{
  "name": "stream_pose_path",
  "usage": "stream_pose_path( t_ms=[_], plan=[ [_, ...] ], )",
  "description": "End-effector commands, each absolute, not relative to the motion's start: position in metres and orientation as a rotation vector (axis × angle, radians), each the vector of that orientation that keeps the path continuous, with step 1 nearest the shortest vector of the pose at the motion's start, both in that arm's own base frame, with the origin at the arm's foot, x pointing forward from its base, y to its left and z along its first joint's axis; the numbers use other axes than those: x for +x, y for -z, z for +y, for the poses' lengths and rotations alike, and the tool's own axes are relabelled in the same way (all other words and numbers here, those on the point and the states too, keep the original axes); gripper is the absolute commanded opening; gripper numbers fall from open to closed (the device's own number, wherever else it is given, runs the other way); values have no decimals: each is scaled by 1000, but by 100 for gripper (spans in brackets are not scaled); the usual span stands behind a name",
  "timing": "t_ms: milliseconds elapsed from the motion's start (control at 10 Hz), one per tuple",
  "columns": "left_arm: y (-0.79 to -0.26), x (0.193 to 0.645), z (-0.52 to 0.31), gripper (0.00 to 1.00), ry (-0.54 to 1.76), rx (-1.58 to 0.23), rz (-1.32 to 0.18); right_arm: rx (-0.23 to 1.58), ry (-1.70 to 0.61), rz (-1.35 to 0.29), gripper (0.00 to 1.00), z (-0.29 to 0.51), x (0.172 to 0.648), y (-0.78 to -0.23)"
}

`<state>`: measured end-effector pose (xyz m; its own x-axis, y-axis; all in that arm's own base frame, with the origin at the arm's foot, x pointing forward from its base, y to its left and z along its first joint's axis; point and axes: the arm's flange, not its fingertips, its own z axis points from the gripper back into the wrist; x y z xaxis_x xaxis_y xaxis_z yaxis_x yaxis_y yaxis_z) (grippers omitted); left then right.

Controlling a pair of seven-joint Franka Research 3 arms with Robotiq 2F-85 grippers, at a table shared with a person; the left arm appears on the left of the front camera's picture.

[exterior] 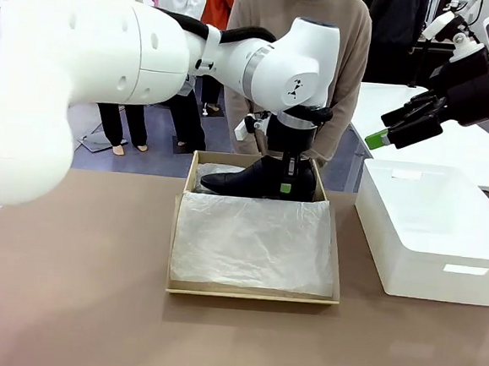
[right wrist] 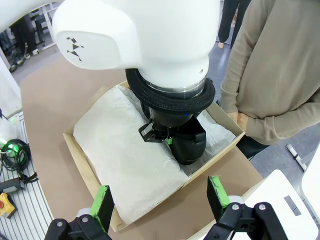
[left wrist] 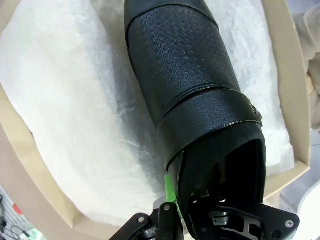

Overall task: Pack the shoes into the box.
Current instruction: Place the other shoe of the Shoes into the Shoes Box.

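One of the shoes (exterior: 245, 181), glossy black with a strap, is upright, sole down, over white tissue in the far part of the brown cardboard box (exterior: 253, 295). My left gripper (exterior: 287, 183) comes down from above and is shut on the shoe's heel rim. In the left wrist view the shoe (left wrist: 185, 75) stretches away from the gripper (left wrist: 186, 196), with one green pad outside the heel wall and the other finger inside the opening. My right gripper (exterior: 382, 130) hangs open in the air to the right, above and behind the box (right wrist: 75, 150), with nothing between its fingers (right wrist: 102, 200).
A person in a beige sweater (exterior: 296, 68) stands close behind the box at the far edge. A larger white rectangular box (exterior: 431, 232) sits on the table at the right. Crumpled tissue (exterior: 252, 243) covers the box's near part. Bare brown tabletop lies in front and to the left.
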<state>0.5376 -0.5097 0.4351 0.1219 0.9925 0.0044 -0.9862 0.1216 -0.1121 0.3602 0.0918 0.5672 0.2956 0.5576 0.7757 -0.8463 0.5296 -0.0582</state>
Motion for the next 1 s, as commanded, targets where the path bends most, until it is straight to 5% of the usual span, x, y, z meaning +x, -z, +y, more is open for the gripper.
stream_pose_path(
  t_ms=[0, 500, 900],
  plan=[
    [-438, 546, -519, 0, -1507, -66, -56, 418, -986, -858, 100, 91, 364, -566],
    [-431, 547, -522, 5, -1509, -35, -10, 418, -986, -858, 100, 91, 364, -566],
    [-463, 536, -520, 85, -1511, -3, -42, 418, -986, -858, 100, 91, 364, -566]
  ],
)
